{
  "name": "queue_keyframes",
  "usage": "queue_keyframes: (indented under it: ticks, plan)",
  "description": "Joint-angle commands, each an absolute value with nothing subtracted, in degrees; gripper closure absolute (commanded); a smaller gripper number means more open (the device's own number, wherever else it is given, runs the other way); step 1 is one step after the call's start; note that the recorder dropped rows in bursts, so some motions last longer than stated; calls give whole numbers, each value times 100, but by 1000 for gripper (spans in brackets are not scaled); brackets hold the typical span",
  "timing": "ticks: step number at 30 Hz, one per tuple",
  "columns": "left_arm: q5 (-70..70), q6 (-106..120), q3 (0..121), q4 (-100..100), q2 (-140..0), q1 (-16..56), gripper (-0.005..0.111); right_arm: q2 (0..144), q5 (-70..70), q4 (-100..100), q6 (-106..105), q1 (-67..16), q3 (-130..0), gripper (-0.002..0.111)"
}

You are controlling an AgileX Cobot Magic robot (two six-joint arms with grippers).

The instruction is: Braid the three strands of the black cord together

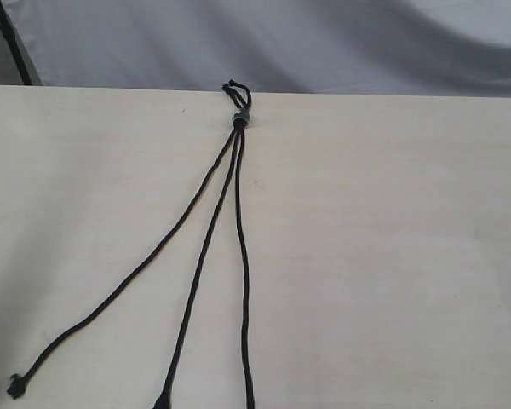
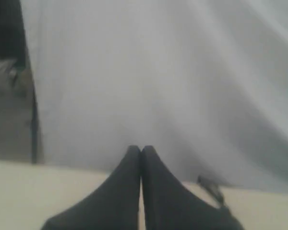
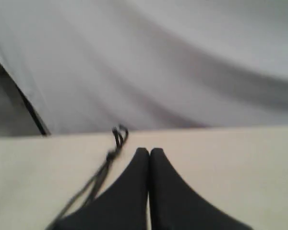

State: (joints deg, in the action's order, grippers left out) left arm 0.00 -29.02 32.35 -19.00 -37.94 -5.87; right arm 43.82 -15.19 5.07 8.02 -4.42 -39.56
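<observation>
The black cord lies on the pale wooden table (image 1: 392,256), its small grey clip (image 1: 241,118) near the far edge with short loops (image 1: 236,90) beyond it. Three strands fan out toward the near edge, unbraided: the left strand (image 1: 145,264) ends in a frayed knot (image 1: 15,389), the middle strand (image 1: 200,264) and the right strand (image 1: 243,281) run off the bottom of the exterior view. Neither arm shows in the exterior view. My left gripper (image 2: 140,149) is shut with nothing in it, the cord's end (image 2: 211,188) beside it. My right gripper (image 3: 149,151) is shut and empty, the cord (image 3: 116,143) lying beside it.
A grey-white cloth backdrop (image 1: 281,43) hangs behind the table's far edge. A dark post (image 1: 13,43) stands at the back left corner.
</observation>
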Motion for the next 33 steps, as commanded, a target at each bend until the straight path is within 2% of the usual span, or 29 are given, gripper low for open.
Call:
queue_keyframes:
  ticks: [1,6,10,18,22,25,29,33]
  plan:
    - [1070,-2843,3437,-1963,-4878,-445,107,5815,-2559,925,476,-452,-4360,109]
    - [1543,-2679,3437,-1792,-5929,245,107,7172,-2340,1486,-237,-1093,-4360,109]
    - [1484,-2679,3437,-1792,-6680,694,107,8028,-1973,1518,-346,-2015,-4464,109]
    - [1103,-2679,3437,-1792,-7781,774,107,9530,-2338,1518,-346,-3607,-5397,108]
    - [825,-2679,3437,-1792,-8004,774,107,10151,-2613,1490,-357,-4149,-5948,108]
    - [763,-2701,3437,-1792,-8018,774,107,10605,-2919,1490,-355,-4415,-6458,96]
    - [763,-2701,3437,-1792,-8018,774,107,11129,-3507,1490,-174,-4622,-7127,69]
    - [776,-2700,3437,-1792,-8018,774,107,11541,-4003,1403,72,-4638,-7576,65]
